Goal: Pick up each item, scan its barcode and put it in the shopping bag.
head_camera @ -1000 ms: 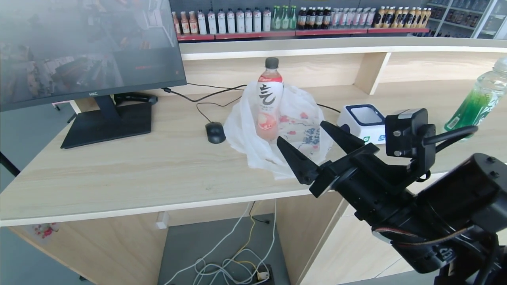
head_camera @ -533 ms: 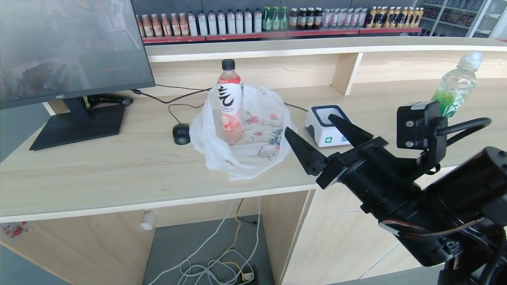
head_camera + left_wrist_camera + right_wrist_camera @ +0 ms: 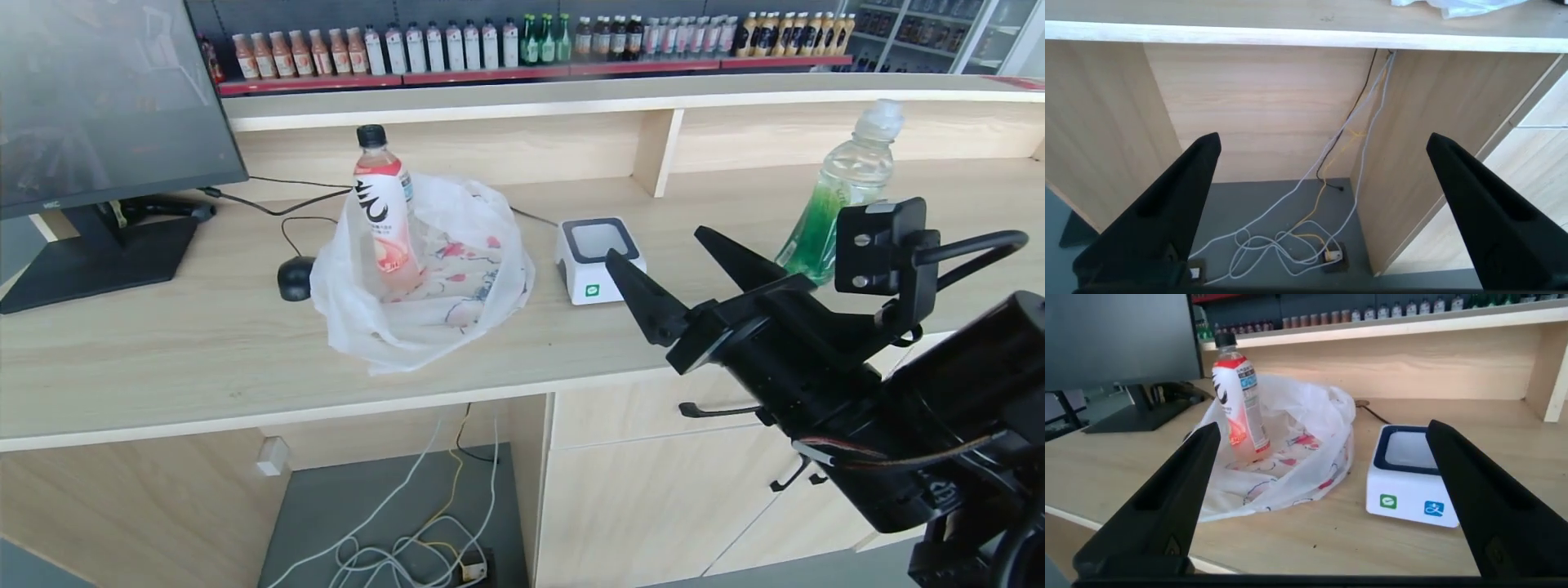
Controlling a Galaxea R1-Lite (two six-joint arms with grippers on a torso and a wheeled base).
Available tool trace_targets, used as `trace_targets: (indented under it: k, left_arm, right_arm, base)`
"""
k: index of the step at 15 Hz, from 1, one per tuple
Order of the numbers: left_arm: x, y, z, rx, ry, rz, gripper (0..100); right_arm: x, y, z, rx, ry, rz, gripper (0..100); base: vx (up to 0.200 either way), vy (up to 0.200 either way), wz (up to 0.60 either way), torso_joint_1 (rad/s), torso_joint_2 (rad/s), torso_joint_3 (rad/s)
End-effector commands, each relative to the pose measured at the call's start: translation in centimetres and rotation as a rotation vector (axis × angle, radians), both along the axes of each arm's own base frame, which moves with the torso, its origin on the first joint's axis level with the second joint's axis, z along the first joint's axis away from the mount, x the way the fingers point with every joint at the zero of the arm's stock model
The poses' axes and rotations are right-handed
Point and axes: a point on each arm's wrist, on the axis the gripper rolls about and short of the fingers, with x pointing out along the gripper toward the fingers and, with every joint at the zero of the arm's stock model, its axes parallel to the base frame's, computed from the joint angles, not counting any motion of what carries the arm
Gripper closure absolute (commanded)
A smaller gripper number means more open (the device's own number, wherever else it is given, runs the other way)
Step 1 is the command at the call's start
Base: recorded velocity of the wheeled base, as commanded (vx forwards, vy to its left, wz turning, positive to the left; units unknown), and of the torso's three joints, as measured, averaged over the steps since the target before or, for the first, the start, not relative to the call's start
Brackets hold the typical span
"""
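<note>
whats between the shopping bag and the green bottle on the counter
The white barcode scanner sits on the counter between the shopping bag and the green bottle, nearer the bag. The head view shows it.

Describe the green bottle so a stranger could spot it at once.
On the long wooden counter, find the white scanner. The bottle stands alone to its right. Unlike the pink, dark-capped bottle in the bag, it is green with a pale cap.

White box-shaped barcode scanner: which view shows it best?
The right wrist view: the white box-shaped barcode scanner sits close, top window and front icons plain. The head view has it farther off, beside the white plastic shopping bag. The left wrist view faces under-counter cables.
</note>
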Motion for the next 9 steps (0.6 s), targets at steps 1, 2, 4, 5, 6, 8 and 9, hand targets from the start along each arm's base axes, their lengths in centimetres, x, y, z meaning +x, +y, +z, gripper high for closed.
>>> trace_targets:
  k: [1,2,4,5,6,8,9]
  left_arm:
    - [0.01,0.0,0.0,0.0,0.001,0.0,0]
    - [0.0,0.0,0.0,0.0,-0.001,0.0,0]
    - [0.0,0.0,0.0,0.0,-0.001,0.0,0]
    - [0.0,0.0,0.0,0.0,-0.001,0.0,0]
    - [0.0,0.0,0.0,0.0,-0.001,0.0,0]
    - [0.01,0.0,0.0,0.0,0.001,0.0,0]
    - [0.01,0.0,0.0,0.0,0.001,0.0,0]
  right_arm:
    - [-0.03,-0.02,-0.05,-0.001,0.001,0.0,0]
    - [-0.03,-0.02,-0.05,-0.001,0.001,0.0,0]
    - [0.02,-0.04,0.02,0.003,0.0,-0.001,0]
    - [0.16,-0.15,-0.02,0.002,0.001,-0.007,0]
    - [0.22,-0.15,-0.03,0.002,0.001,-0.009,0]
    - [0.24,-0.13,-0.07,0.001,0.002,-0.009,0]
    - [0.27,-0.16,-0.07,-0.001,0.001,-0.011,0]
  base:
    - [0.0,-0.2,0.0,0.007,0.0,0.002]
    - [0.0,-0.2,0.6,0.007,0.01,0.012]
    - [0.0,-0.2,0.3,-0.002,0.0,0.002]
    - [0.0,-0.2,0.0,0.007,0.0,0.002]
    - [0.0,-0.2,0.0,0.007,0.0,0.002]
    - [0.0,-0.2,0.0,0.0,0.0,0.0]
    - [0.0,-0.2,0.0,0.007,0.0,0.012]
